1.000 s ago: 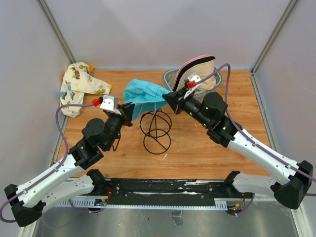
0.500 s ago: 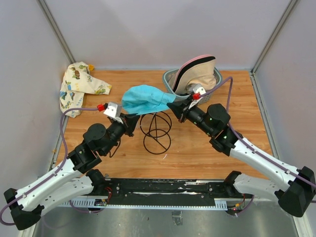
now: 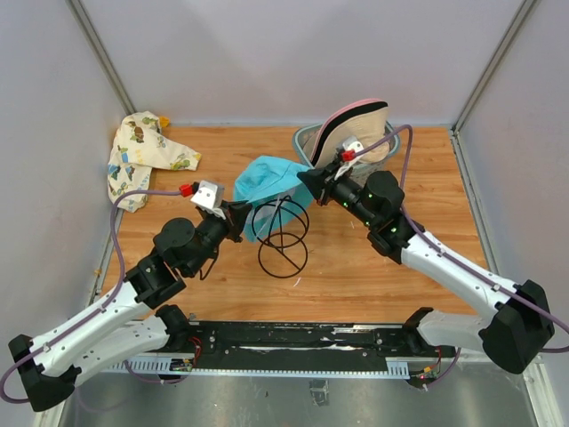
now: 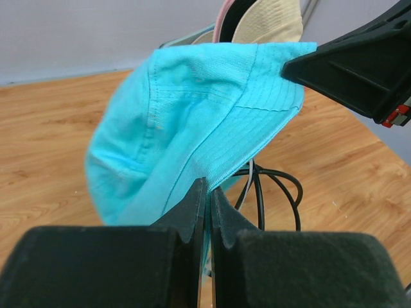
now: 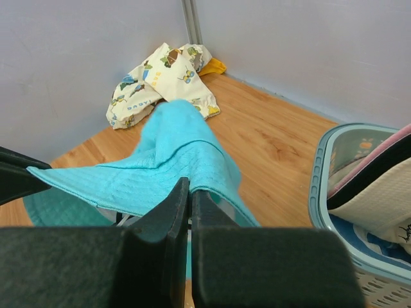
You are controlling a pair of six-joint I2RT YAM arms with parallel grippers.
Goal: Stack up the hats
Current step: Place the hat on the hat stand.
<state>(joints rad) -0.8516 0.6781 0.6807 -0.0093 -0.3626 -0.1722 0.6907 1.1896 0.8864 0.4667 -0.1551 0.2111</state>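
Observation:
A teal-blue hat (image 3: pixel 267 178) hangs above a black wire stand (image 3: pixel 283 236), held by its brim from both sides. My left gripper (image 3: pixel 238 216) is shut on the near-left edge of the brim (image 4: pixel 209 189). From the other side, my right gripper (image 3: pixel 307 178) is shut on the right edge (image 5: pixel 191 186). In the left wrist view the hat's crown (image 4: pixel 192 122) bulges toward the camera, and the wire stand (image 4: pixel 270 192) shows below it. Pink, black and cream hats (image 3: pixel 356 129) stand on edge in a basket behind the right arm.
The slatted basket (image 3: pixel 302 138) sits at the back right; its rim (image 5: pixel 321 186) is close to the right wrist. A cream cartoon-print hat (image 3: pixel 142 156) lies crumpled in the back left corner (image 5: pixel 160 83). Grey walls close in the wooden table on three sides.
Both grippers have kept their hold on the teal hat. The left gripper has moved right toward the stand, the right one shifted slightly, and the hat now hangs more bunched over the stand.

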